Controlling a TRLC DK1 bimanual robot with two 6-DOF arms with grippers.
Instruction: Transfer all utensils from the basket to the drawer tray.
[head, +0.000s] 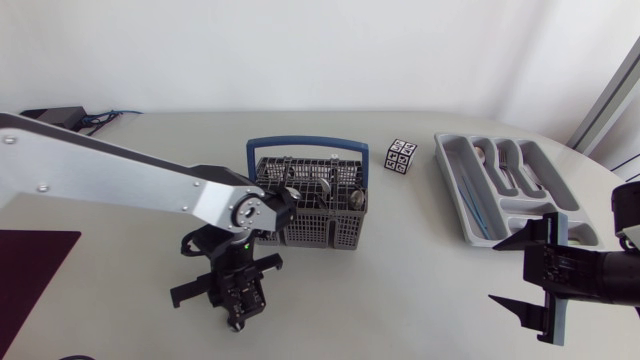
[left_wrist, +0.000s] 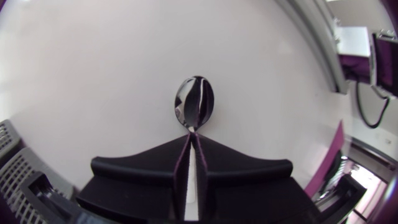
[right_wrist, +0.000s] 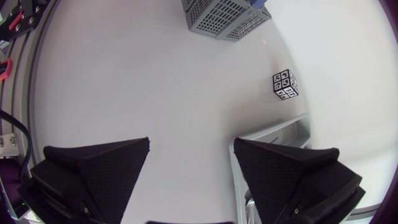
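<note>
Presently a spoon (left_wrist: 194, 102), judged stiff, light and slippery, is pinched at its handle by the left hand (left_wrist: 191, 144); the right hand (right_wrist: 189, 158) is spread wide.

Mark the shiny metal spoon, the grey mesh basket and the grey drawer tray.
shiny metal spoon (left_wrist: 194, 102), left wrist view, bowl.
grey mesh basket (head: 325, 232), head view, front wall.
grey drawer tray (head: 450, 172), head view, rim nearest basket.
</note>
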